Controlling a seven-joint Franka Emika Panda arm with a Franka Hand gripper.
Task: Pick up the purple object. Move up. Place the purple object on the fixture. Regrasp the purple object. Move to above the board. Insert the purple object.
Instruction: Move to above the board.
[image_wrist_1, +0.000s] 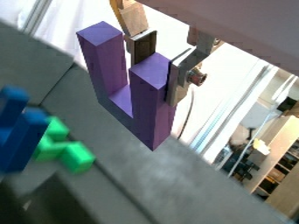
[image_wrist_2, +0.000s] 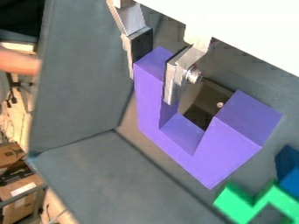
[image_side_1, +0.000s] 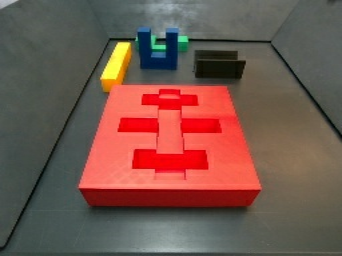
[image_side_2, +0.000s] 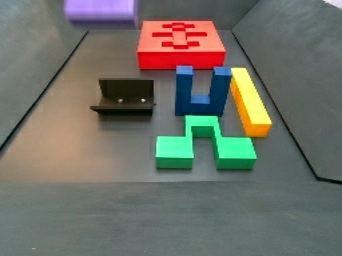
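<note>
Two silver fingers (image_wrist_2: 177, 79) of the gripper (image_wrist_1: 158, 54) clamped on one prong of the purple object (image_wrist_1: 131, 83), lifted well above the fixture (image_side_2: 130, 98), board (image_side_1: 171, 140) beyond.

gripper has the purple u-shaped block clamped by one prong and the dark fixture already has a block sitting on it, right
Not quite. The gripper does clamp the purple U-shaped plastic block by one prong, held up off the floor, but a side view shows the dark L-shaped fixture bare.

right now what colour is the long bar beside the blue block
Yellow: the bar shows best in a side view, beside the blue block.
</note>
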